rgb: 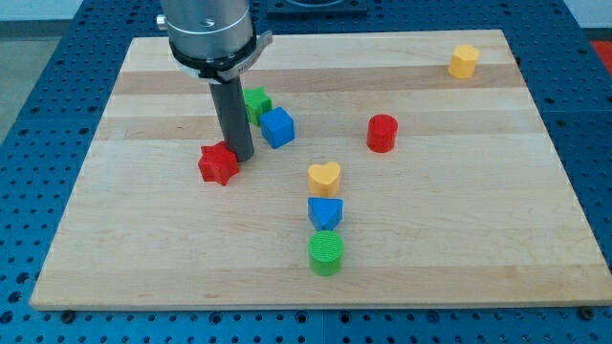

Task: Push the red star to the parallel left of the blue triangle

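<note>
The red star [218, 164] lies on the wooden board [143, 239], left of centre. My tip [242, 156] stands right against the star's upper right side. The blue triangle [325, 212] lies lower and to the right of the star, between the yellow heart [324, 177] above it and the green cylinder [326, 251] below it. The star is well left of the triangle and higher in the view.
A blue cube [277, 127] and a green block [256, 102] sit just right of the rod. A red cylinder [382, 133] is right of centre. A yellow block [464, 61] is at the top right corner.
</note>
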Controlling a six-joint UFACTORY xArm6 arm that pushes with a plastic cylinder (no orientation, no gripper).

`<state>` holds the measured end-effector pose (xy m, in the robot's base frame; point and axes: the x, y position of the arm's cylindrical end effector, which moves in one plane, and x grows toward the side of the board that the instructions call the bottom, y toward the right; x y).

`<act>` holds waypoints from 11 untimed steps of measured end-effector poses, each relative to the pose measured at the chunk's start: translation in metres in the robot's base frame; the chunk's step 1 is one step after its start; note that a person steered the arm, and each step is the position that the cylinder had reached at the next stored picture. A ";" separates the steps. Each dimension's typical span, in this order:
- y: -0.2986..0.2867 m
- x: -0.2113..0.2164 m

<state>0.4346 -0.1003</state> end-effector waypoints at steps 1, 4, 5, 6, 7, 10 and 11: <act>0.000 0.000; -0.003 -0.030; -0.021 -0.017; -0.043 0.022; -0.059 0.052; -0.030 0.057; -0.022 0.058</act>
